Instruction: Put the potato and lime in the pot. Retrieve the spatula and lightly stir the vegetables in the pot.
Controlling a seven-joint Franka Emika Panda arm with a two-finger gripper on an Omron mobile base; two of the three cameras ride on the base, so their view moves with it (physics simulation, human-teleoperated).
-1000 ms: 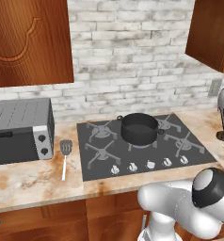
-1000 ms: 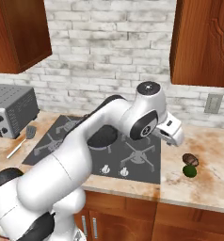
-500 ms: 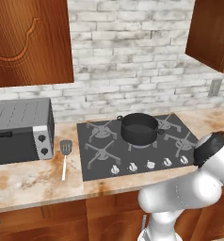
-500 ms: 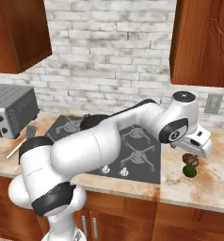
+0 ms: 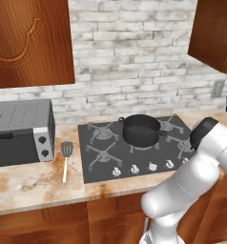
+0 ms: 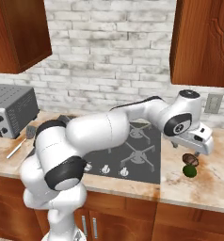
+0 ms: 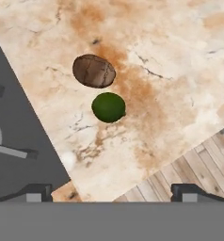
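Marble table [image 6: 212, 188] right of stove: claw [image 7: 111, 192] swung over from stove, now above potato [image 7: 94, 71] and lime [image 7: 108, 107], spread wide, empty. Lime centre frame, pickup next.

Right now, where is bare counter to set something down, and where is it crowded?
Bare counter lies beside the potato and lime, away from the cooktop. Another patch lies in front of the toaster oven, left of the spatula. It is crowded where potato and lime lie close together.
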